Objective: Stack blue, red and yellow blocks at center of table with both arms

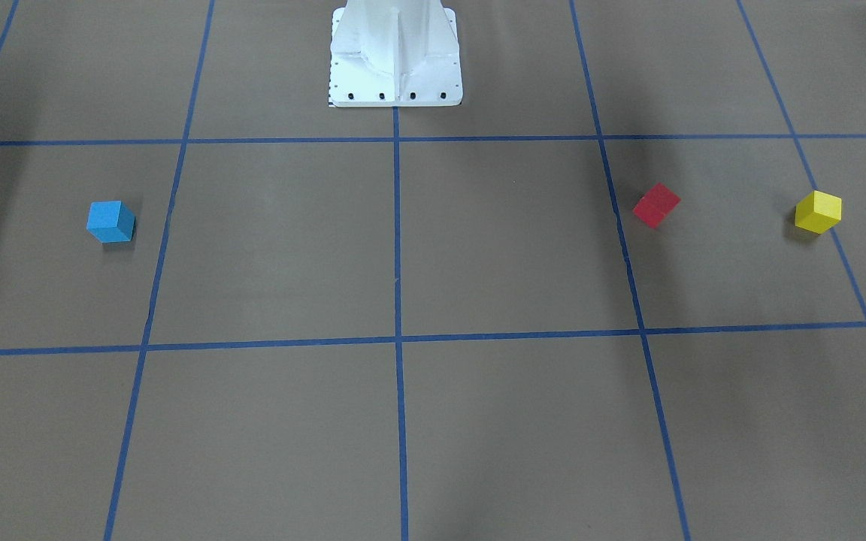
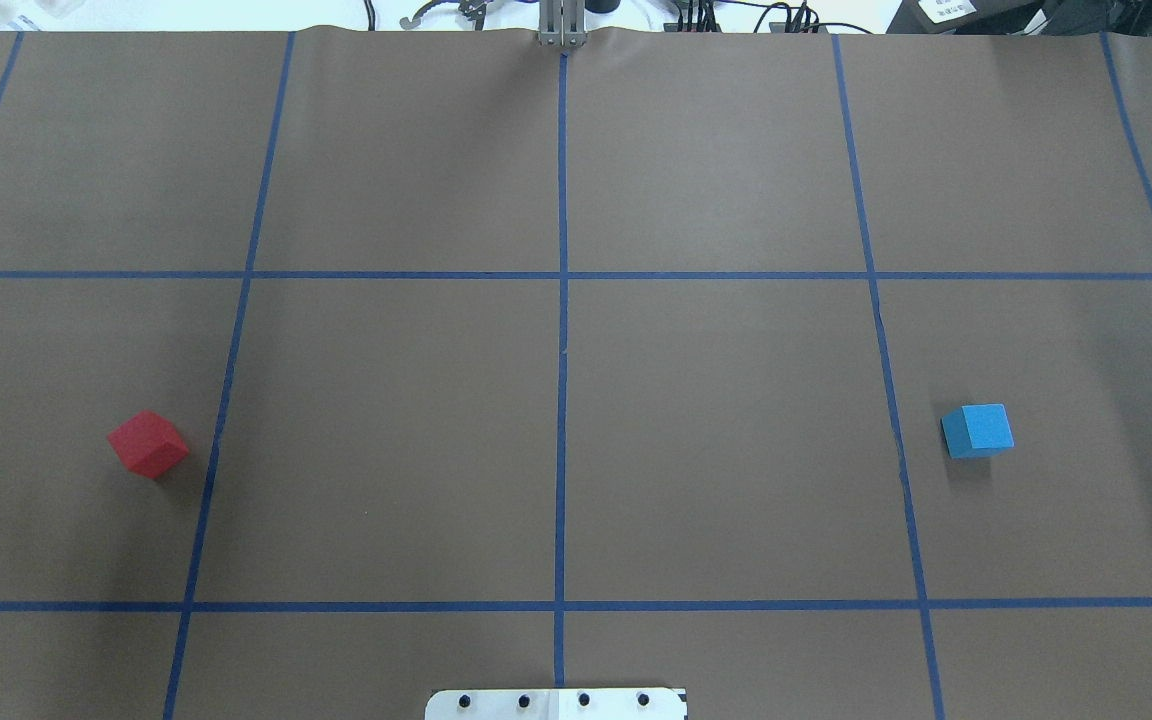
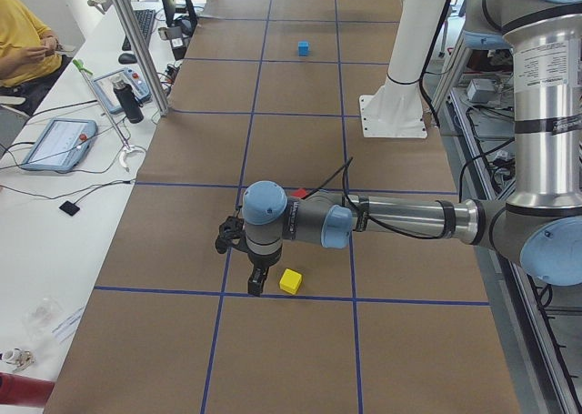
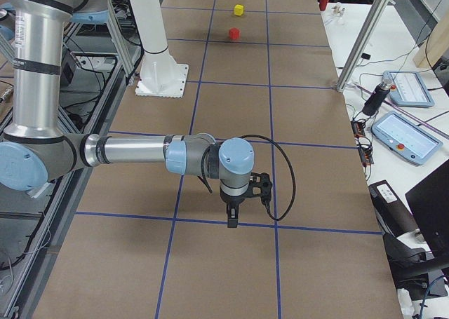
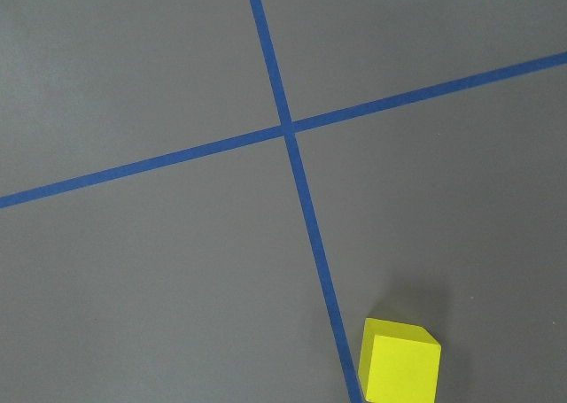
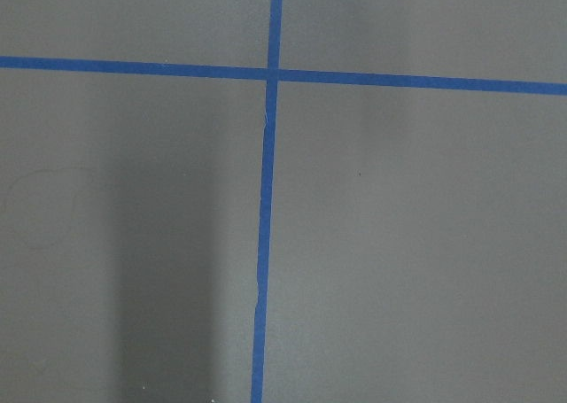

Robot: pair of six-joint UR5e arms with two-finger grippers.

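The three blocks lie apart on the brown table. The blue block sits on the robot's right side. On its left side rest the red block and, further out, the yellow block. In the exterior left view my left gripper points down just beside the yellow block. In the exterior right view my right gripper hangs over bare table, far from the blue block. Whether either gripper is open or shut I cannot tell.
The white pedestal stands at the robot's edge of the table. Side benches hold control tablets, cables and aluminium posts. A person in a yellow top sits at the bench.
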